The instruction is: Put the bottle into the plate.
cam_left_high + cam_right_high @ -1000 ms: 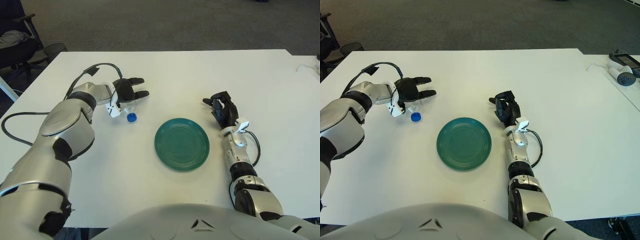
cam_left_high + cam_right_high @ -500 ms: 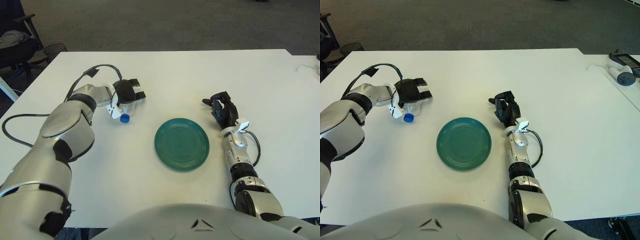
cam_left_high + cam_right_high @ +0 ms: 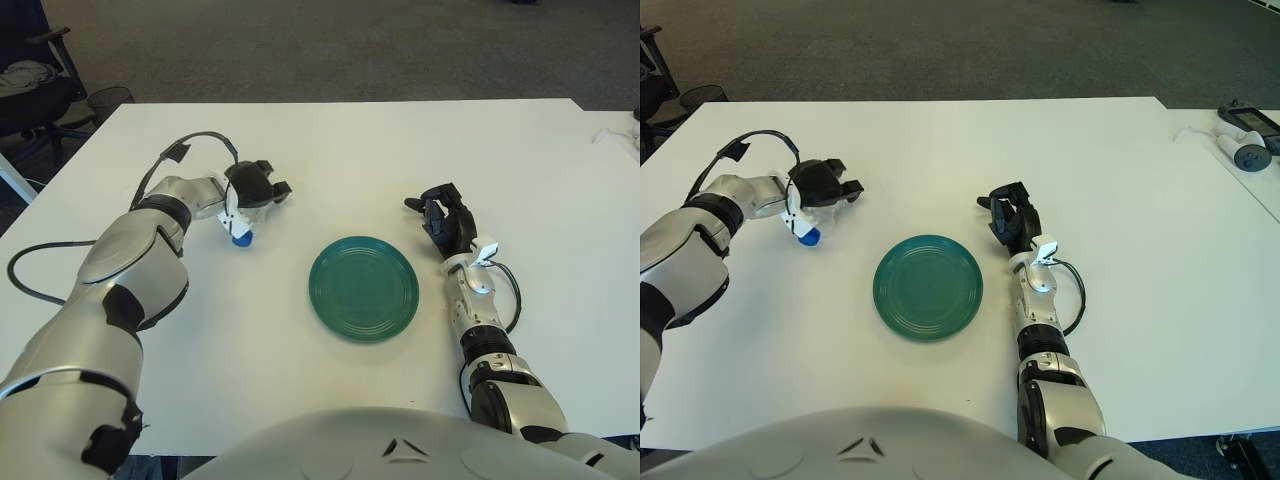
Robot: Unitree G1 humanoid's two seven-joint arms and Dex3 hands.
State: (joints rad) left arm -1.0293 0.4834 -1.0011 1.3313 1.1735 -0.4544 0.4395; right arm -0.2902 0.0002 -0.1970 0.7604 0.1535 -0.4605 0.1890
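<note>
A small clear bottle lies on its side on the white table, its blue cap (image 3: 241, 238) poking out toward me from under my left hand (image 3: 256, 191). That hand is curled down over the bottle's body, fingers closed around it, so most of the bottle is hidden. The round green plate (image 3: 363, 288) sits empty near the table's middle, to the right of the bottle and a short way nearer me. My right hand (image 3: 443, 220) shows just right of the plate, fingers relaxed and holding nothing.
The white table (image 3: 400, 150) reaches to the far edge. A black cable (image 3: 190, 145) loops from my left wrist. An office chair (image 3: 30, 80) stands off the table at far left. A second table at the right carries a small device (image 3: 1245, 150).
My left hand's fingers, spread above the bottle a second ago, have closed down over it. The bottle has turned, and its cap has shifted left and slightly away from the plate. The right hand is still.
</note>
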